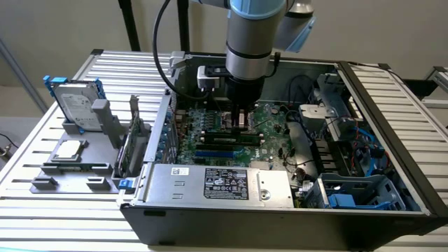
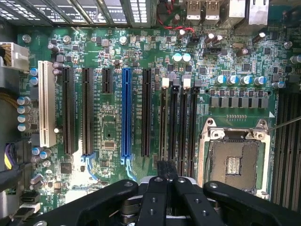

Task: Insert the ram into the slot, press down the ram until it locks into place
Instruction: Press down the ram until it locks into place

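On the slatted bench [image 1: 42, 210], toward the exterior view's left edge, lies a grey fixture plate [image 1: 70, 176]; on it a hard drive [image 1: 73, 107] stands upright, a square processor chip [image 1: 68, 149] lies flat, and a green expansion card [image 1: 131, 149] stands on edge just beside the open computer case [image 1: 280, 226]. Inside the case, along its near wall, sits a silver box with a black label [image 1: 220, 184]; beyond it lies the green motherboard [image 1: 269, 118].

Near the middle of the board is the ram [image 1: 227, 139]: a long, thin, dark-green stick with a pale label and dark chips on its face; it stands on its long edge along the slot [image 1: 204, 142], parallel to a blue socket [image 1: 217, 154] just nearer the silver box. Whether it is fully seated, I cannot tell.

The gripper [image 1: 242, 125] hangs from the grey arm right above the ram's middle; in the wrist view the gripper [image 2: 167, 170] has its black fingers [image 2: 155, 197] drawn together with no gap seen, over a row of parallel black memory sockets [image 2: 174, 132] between a long blue socket [image 2: 126, 113] and the square silver CPU socket [image 2: 233, 165]; whether the tips touch the ram, I cannot tell.

At the case's edge on the exterior view's right are black cables [image 1: 301, 86] and a blue drive cage [image 1: 360, 191].
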Motion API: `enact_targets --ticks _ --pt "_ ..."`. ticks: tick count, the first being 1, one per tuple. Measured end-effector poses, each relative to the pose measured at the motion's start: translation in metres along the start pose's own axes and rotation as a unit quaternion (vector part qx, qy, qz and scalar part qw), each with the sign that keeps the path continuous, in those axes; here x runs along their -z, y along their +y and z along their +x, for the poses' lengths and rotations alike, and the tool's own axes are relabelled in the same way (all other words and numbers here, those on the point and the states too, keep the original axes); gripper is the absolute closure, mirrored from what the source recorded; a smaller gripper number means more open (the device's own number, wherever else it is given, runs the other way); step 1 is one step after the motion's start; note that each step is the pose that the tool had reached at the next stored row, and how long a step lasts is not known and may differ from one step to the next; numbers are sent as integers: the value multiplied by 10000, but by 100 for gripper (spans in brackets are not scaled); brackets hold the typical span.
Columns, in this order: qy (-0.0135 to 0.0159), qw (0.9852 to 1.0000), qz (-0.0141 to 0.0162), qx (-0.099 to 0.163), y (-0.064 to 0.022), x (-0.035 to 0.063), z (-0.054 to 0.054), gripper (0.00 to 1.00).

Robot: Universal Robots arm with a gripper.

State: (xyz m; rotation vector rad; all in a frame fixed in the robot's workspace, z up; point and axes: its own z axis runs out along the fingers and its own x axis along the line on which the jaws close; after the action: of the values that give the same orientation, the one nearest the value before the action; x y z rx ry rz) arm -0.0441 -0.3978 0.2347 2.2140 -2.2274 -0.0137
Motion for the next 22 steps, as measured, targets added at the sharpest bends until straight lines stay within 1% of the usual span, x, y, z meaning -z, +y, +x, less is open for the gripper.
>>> enact_targets --ticks 10,11,12,15,17,19,22 --pt "5 10000 -2 0 1 -56 -11 89" --pt "0 10000 0 0 0 -68 -13 89" --pt "2 10000 -1 0 1 -74 -12 89" --pt "3 10000 -4 0 1 -76 -12 89" --pt "-10 10000 -4 -1 1 -40 -15 89" --pt "0 10000 -16 0 2 41 -13 89" --pt "0 10000 -29 0 2 125 -13 89"
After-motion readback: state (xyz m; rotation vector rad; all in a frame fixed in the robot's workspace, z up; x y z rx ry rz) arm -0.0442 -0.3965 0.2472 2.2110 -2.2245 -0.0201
